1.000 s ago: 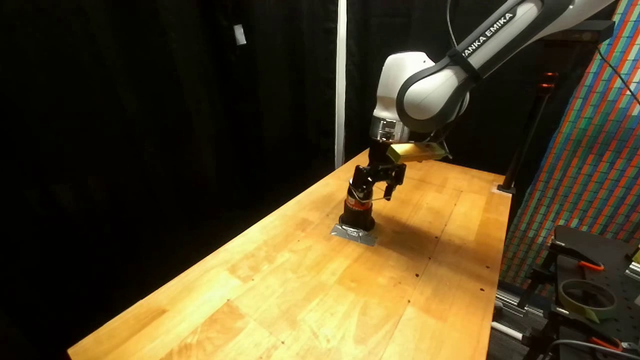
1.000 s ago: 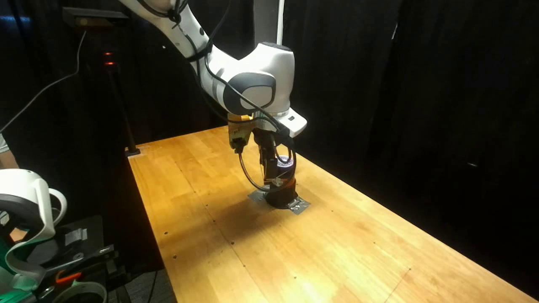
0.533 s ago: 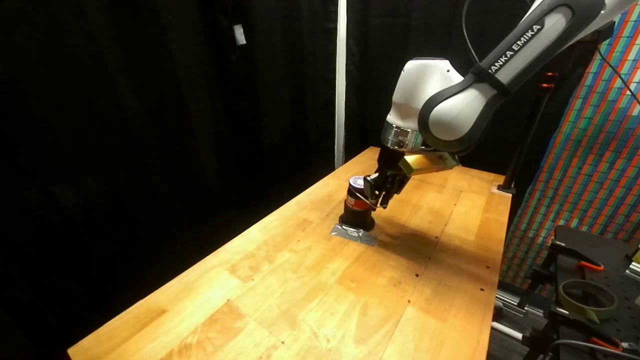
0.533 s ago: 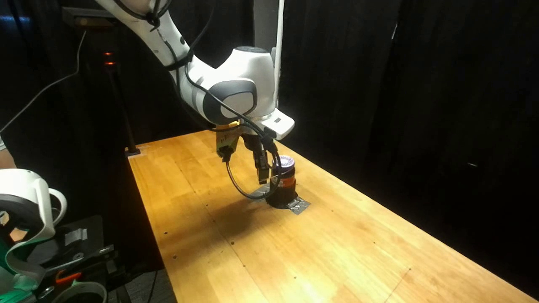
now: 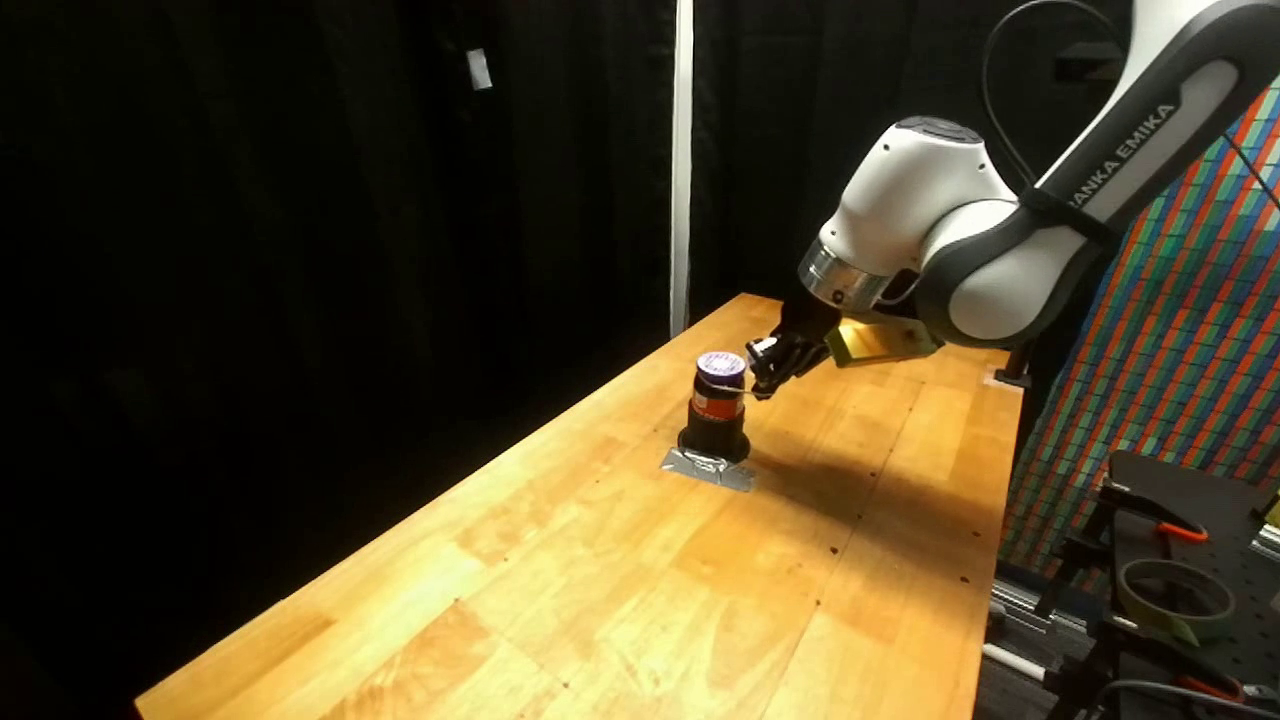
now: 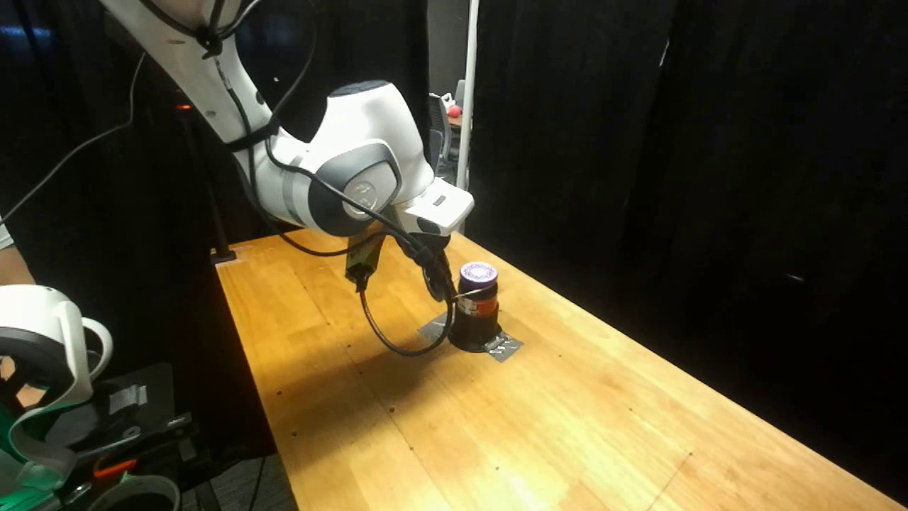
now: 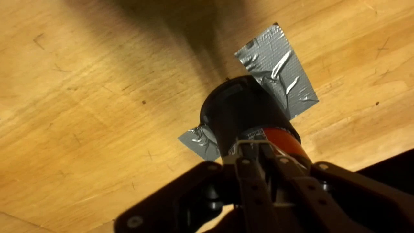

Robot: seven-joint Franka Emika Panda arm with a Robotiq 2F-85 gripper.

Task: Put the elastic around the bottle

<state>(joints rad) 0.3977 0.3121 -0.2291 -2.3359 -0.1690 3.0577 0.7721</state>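
1. The elastic (image 7: 254, 141) is a thin, pale band. It loops around the upper body of the bottle (image 6: 479, 306), just below the lid (image 5: 721, 364), and stretches across to my gripper (image 7: 258, 150), bending around its fingertips (image 7: 249, 151).
2. The bottle stands upright, a dark cylinder with an orange-red label (image 7: 284, 139); its lid is round and flat, whitish with purple print.
3. My fingers are together, tilted, inside the end of the elastic and just beside the bottle.
4. Below, the bottle sits in a smooth, black, round holder (image 7: 239, 100).
5. Silvery tape (image 7: 281, 71), woven and creased, fixes the holder to the table (image 5: 620, 560) on two sides.
6. The table is glossy, honey-coloured wood in joined strips, dotted with small dark holes.
7. In an exterior view, a looping black cable (image 6: 410, 353) hangs in front of my gripper and partly hides it; a yellow-green box (image 5: 880, 340) sits on my wrist.
8. Farther out are black curtains (image 5: 300, 300), a white pole (image 5: 682, 160) and a chequered, multicoloured panel (image 5: 1200, 260).
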